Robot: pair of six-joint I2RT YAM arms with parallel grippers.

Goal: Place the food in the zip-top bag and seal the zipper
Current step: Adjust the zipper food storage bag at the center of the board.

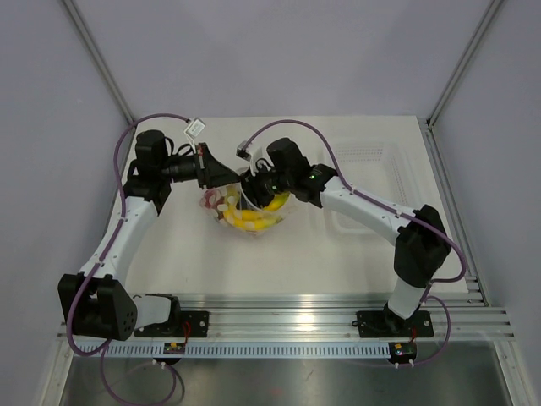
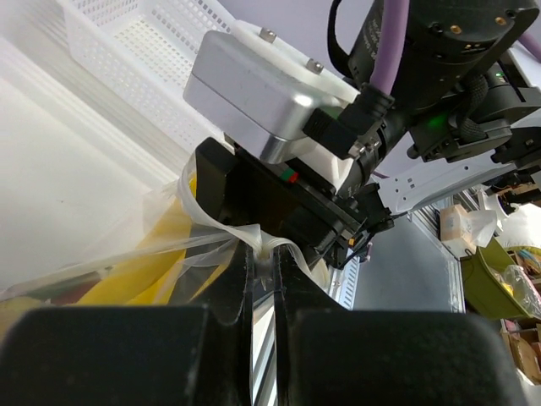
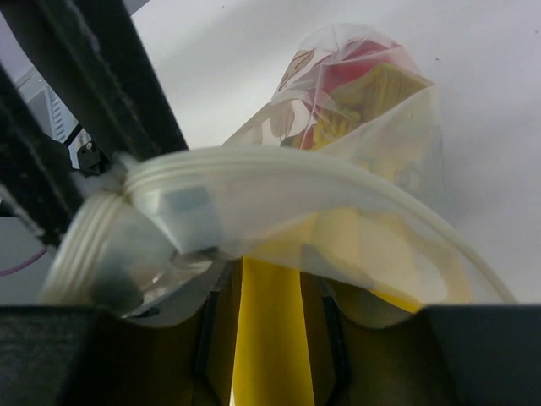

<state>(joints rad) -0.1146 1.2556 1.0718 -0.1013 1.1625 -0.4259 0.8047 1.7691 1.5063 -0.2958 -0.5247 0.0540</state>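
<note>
Left gripper (image 2: pixel 264 264) pinches zip-top bag (image 3: pixel 363 118) rim at its tips; right gripper (image 3: pixel 269 296) in bag mouth, bananas (image 3: pixel 385 89) between jaws, grip unclear; pulling out could snag film, yank rim free, spill food.

A white table (image 1: pixel 194 254) lies under the left gripper (image 2: pixel 264 258), with plain pale grey walls (image 1: pixel 279 51) and slim metal posts (image 1: pixel 95 59) behind it. Far beyond this gripper, a cardboard box (image 2: pixel 461 224) and a green bin (image 2: pixel 494 275) clutter the room.
</note>
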